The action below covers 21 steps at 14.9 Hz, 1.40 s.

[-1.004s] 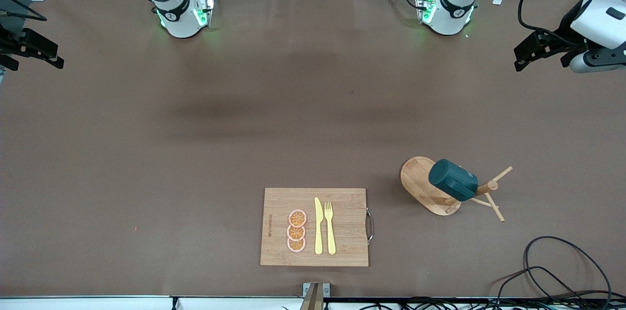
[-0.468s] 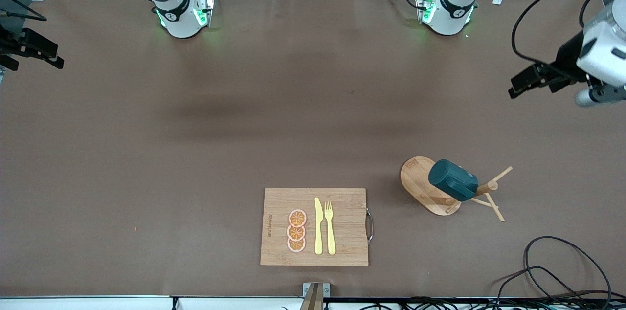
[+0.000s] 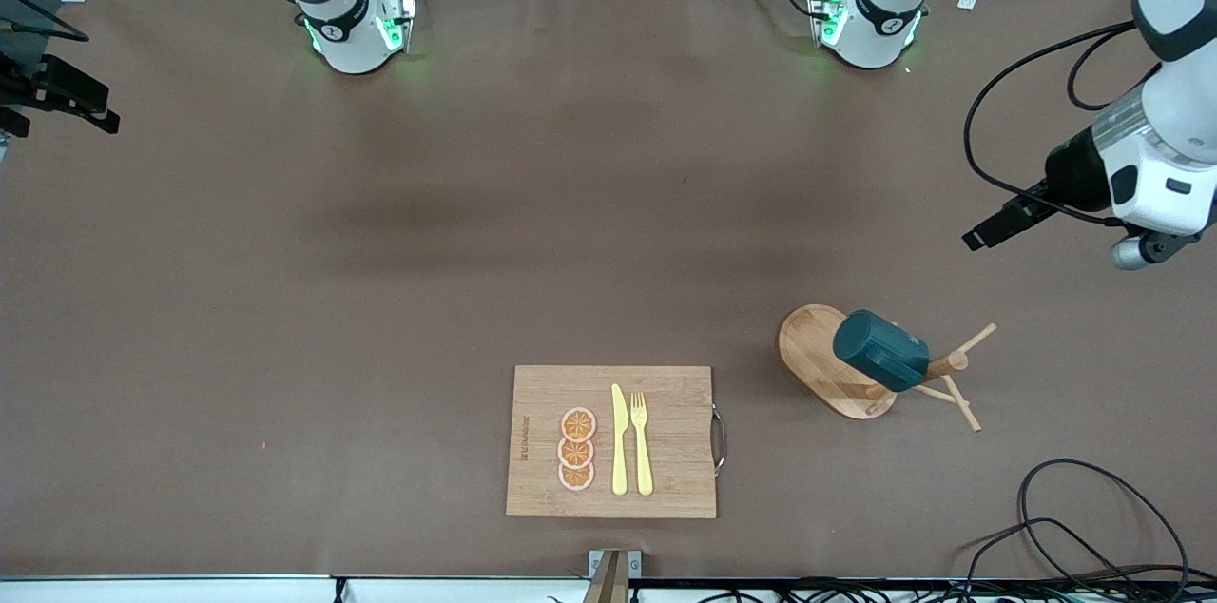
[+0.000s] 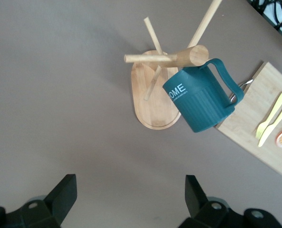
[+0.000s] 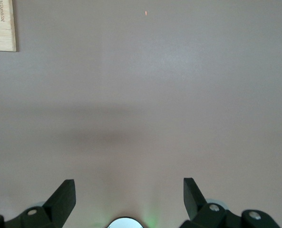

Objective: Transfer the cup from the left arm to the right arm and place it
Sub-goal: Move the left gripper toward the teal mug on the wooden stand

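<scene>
Cup point(image 3: 881, 350) unmoved on stand point(image 3: 837, 375); left tool point(image 3: 989, 230) lower, closer.

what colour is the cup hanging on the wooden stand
Dark teal-green cup, ribbed lower body, white lettering; clearest in the left wrist view.

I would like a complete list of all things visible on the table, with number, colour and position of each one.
cup: 1, dark teal, hung on a peg of the stand.
wooden peg stand: 1, light wood, toward the left arm's end of the table.
cutting board: 1, light wood with a metal handle, beside the stand, nearer to the front camera.
knife: 1, yellow, on the board.
fork: 1, yellow, on the board beside the knife.
orange slices: 3, orange, in a row on the board.
cables: black, near the table edge at the left arm's end.
left gripper: 1, black, open, over bare table near the stand.
right gripper: 1, black, open, waits over bare table.
</scene>
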Motion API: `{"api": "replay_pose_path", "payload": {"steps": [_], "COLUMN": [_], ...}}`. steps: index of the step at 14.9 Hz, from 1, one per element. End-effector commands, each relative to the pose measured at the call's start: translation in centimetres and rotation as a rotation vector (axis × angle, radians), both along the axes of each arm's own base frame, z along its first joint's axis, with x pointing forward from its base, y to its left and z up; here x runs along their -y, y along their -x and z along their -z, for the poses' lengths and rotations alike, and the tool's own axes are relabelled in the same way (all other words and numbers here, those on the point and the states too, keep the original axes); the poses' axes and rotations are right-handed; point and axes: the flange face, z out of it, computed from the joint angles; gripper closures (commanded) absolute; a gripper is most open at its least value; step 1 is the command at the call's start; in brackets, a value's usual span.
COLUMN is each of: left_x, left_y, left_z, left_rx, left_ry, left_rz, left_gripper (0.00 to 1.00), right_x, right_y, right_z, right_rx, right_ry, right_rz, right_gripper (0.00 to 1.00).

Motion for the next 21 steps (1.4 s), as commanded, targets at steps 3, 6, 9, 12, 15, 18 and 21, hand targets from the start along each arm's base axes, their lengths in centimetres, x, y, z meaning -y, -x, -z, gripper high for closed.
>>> {"api": "replay_pose_path", "payload": {"steps": [3,6,9,12,15,18,21], "left_x": [0.3,0.9,2.2,2.2,1.9,1.7,1.4], "left_y": [-1.2,-1.0,-0.9,-0.3,0.0,-0.5,-0.5], "left_z": [2.6,4.3,5.8,8.1,8.8,9.1,10.5], "left_rx": [-0.011,-0.020,-0.017,0.009,0.025,0.055,0.052], "left_ry": [0.053,0.116,0.125,0.137,0.197,0.254,0.254], "left_rz": [-0.170,-0.269,-0.369,-0.429,-0.486,-0.539,-0.558], "left_gripper": [0.00,0.00,0.00,0.00,0.00,0.00,0.00], "right_x": [0.2,0.1,0.4,0.3,0.2,0.4,0.3], "right_y": [0.6,0.5,0.6,0.6,0.6,0.7,0.7], "right_z": [-0.5,-0.5,-0.6,-0.5,-0.5,-0.5,-0.5], "right_rx": [0.011,0.011,0.006,0.005,0.004,0.003,0.001], "right_ry": [0.005,0.003,0.001,-0.002,-0.013,-0.017,-0.016], "right_rz": [-0.001,0.005,0.011,0.012,0.017,0.023,0.018], "right_gripper": [0.00,0.00,0.00,0.00,0.00,0.00,0.00]}}
